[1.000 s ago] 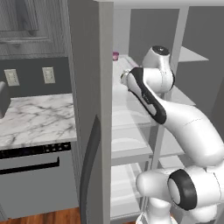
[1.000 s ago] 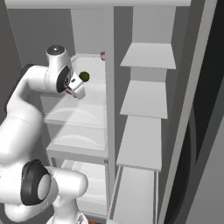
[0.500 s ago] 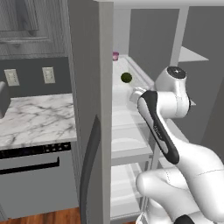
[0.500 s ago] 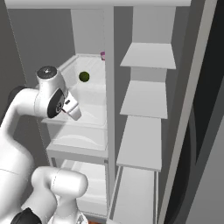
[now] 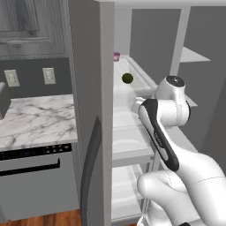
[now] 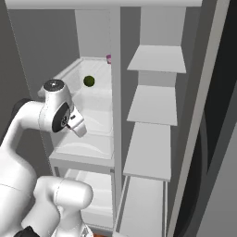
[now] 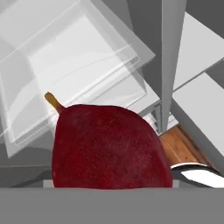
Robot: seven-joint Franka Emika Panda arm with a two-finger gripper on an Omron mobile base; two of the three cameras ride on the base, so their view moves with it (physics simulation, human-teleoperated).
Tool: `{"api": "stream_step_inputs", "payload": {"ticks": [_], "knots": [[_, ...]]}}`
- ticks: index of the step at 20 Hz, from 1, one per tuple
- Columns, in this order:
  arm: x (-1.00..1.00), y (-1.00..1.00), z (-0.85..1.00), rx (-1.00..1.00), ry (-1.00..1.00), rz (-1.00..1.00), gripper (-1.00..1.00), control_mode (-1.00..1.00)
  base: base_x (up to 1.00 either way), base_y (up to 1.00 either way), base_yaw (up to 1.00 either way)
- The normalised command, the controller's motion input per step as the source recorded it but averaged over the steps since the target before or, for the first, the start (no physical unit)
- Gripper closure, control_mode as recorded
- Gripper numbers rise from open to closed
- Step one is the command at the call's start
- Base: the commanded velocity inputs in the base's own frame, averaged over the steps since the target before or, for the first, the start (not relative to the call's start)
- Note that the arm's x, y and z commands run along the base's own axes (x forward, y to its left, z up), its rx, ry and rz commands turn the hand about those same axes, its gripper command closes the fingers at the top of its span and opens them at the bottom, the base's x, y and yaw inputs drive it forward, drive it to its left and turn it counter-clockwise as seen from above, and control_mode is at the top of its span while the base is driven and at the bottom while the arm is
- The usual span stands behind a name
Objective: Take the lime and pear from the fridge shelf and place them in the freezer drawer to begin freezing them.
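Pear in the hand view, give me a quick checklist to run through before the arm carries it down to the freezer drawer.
1. Pear in the gripper: ok as far as shown. The pear sits close against the hand camera, though the fingertips themselves are hidden behind it.
2. Grip firmness: cannot tell, no finger contact is visible.
3. Hand clear of the fridge shelf: ok. The hand is out in front of the fridge shelf, below shelf level.
4. Lime left undisturbed: ok. The lime rests on the shelf, apart from the arm.
5. Pink cup out of the way: ok. The pink cup stands at the back of the shelf.
6. Freezer drawer open and ready: cannot tell.
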Motion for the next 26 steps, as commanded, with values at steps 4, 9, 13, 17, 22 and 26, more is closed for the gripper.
{"api": "stream_step_inputs", "payload": {"ticks": [4,9,13,17,22,26], "knots": [[-0.17,-0.06,-0.05,0.03,0.0,-0.02,1.0,1.0,-0.74,-0.04,-0.11],[0.0,0.0,0.0,0.0,0.0,0.0,1.0,1.0,-0.96,0.0,-0.18],[0.0,0.0,0.0,0.0,0.0,0.0,1.0,1.0,-0.55,-0.01,-0.19],[0.0,0.0,0.0,0.0,0.0,0.0,1.0,1.0,-0.02,-0.26,-0.17],[0.0,0.0,0.0,0.0,0.0,0.0,1.0,1.0,0.0,-0.19,-0.16],[0.01,-0.14,-0.38,0.0,0.07,-0.09,1.0,-1.0,0.0,-0.03,-0.03]]}}
